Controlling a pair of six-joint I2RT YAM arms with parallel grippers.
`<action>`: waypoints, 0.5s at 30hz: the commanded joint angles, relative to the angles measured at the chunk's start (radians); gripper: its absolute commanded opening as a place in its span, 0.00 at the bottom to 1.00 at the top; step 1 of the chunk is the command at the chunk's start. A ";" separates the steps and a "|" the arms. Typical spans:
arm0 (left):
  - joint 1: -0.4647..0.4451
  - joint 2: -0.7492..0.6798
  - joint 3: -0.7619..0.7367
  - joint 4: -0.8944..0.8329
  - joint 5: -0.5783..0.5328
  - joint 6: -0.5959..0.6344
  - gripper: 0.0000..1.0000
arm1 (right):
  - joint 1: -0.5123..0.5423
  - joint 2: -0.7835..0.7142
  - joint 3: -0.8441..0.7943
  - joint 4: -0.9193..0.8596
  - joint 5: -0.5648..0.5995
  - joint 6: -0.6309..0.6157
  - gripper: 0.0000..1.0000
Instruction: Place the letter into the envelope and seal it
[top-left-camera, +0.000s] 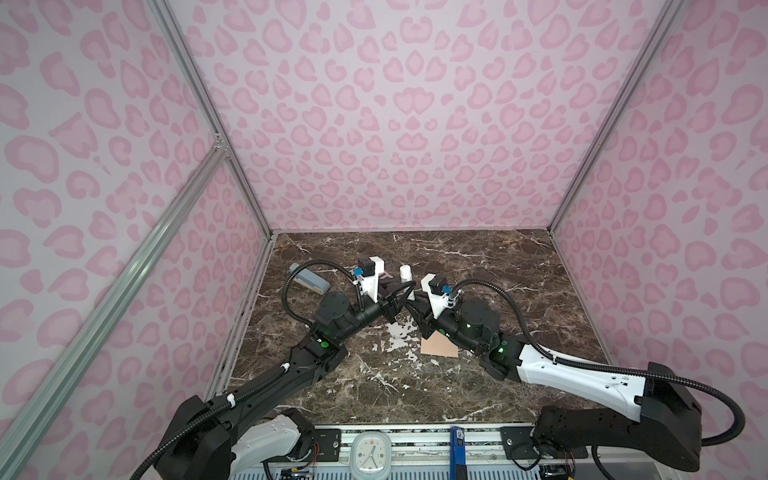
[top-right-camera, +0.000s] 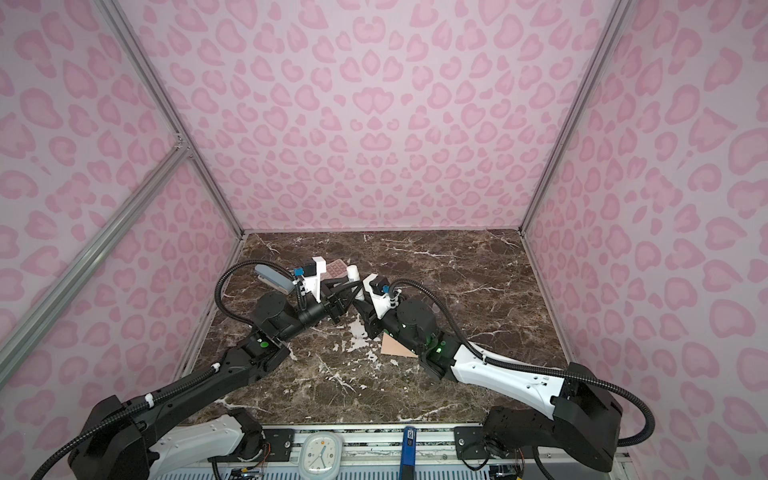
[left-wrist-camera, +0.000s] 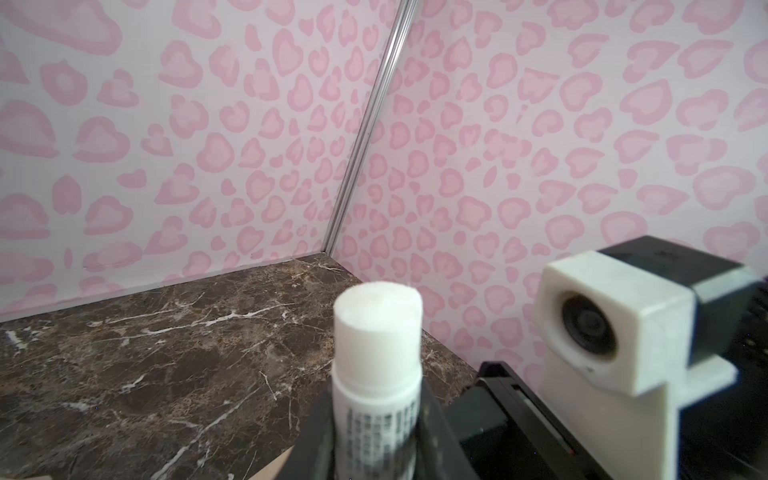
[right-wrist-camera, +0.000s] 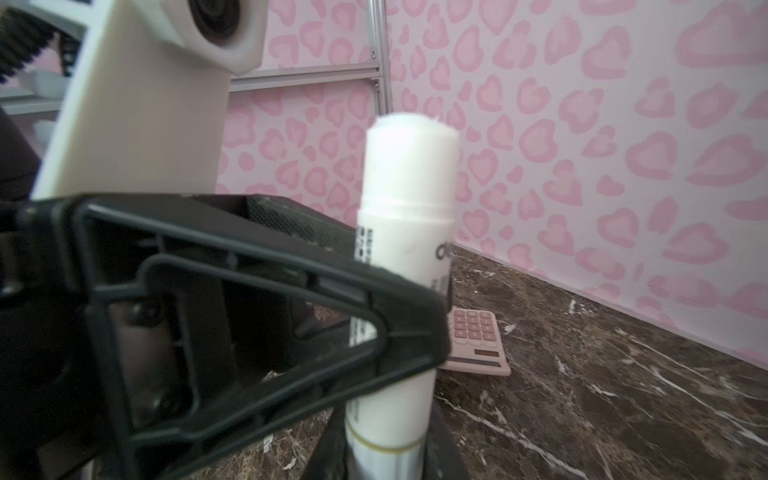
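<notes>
Nearest, on the front rail at 6 o'clock, lies a small white clock (top-left-camera: 370, 453) face up. Past it, close to the middle of the brown marble desk (top-left-camera: 519, 291), the envelope (top-left-camera: 438, 348) lies flat. It shows in both top views as a peach-tan sheet whose side towards 2 o'clock is covered by the right arm's wrist.

At 11 o'clock from the envelope the two arms meet over the desk around a white glue stick (right-wrist-camera: 407, 249), which stands roughly upright with its bare glue tip uppermost. The right pincer (right-wrist-camera: 386, 453) is closed around the stick's lower end. The left pincer (left-wrist-camera: 376, 419) is clamped on the printed barrel higher up. One of its black fingers (right-wrist-camera: 257, 316) crosses in front of the stick in the right wrist view.

Beyond the stick, towards 12 o'clock, a pink calculator (top-right-camera: 336, 269) lies flat, keys up. At 10 o'clock, near the left wall, a grey oblong object (top-left-camera: 309, 280) rests on the desk. The pink leopard-print walls (top-left-camera: 395, 124) close the cell behind.
</notes>
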 joint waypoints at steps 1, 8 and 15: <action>-0.015 0.009 -0.011 -0.045 -0.216 0.028 0.04 | 0.091 -0.001 0.024 0.065 0.145 -0.102 0.22; -0.069 0.038 -0.005 -0.013 -0.354 0.024 0.04 | 0.251 0.094 0.085 0.040 0.458 -0.184 0.22; -0.083 0.083 -0.014 0.044 -0.377 0.004 0.04 | 0.287 0.134 0.092 0.040 0.525 -0.180 0.29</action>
